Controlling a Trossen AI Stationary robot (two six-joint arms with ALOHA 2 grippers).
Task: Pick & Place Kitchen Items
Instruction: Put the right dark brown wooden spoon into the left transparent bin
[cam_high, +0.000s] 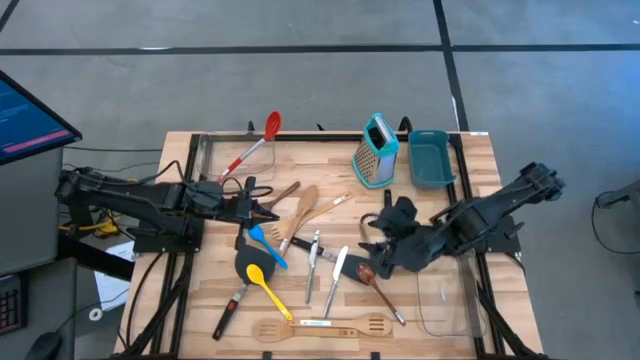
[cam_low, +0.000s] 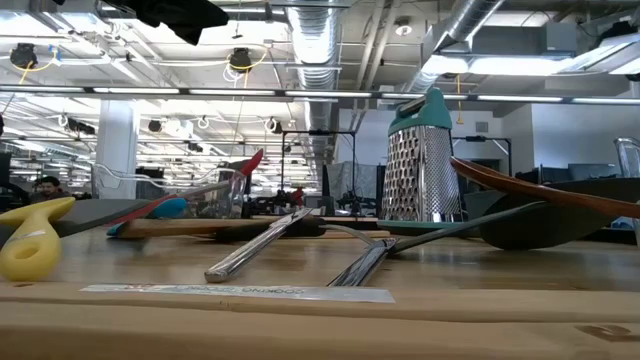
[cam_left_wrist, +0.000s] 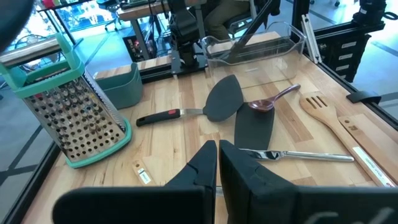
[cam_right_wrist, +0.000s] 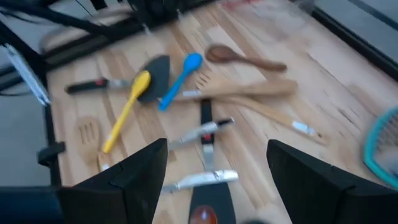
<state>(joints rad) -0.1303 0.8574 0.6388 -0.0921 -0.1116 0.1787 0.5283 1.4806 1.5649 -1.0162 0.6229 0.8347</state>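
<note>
Clearly part open, right gripper (cam_right_wrist: 214, 165) jaws, poised over metal cutlery (cam_right_wrist: 202, 179) mid-desk (cam_high: 450, 310). Left gripper (cam_left_wrist: 217, 155) jaws shut, empty. Probably light, stiff, slippery steel lying flat; best pinched across the narrow handle, low against the wood.

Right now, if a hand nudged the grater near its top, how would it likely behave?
The grater stands upright, tall over its base, so a high push would probably tip it rather than slide it. Its perforated metal faces look stiff, and probably light if hollow. It stands close beside the bin, so it might fall against that.
</note>
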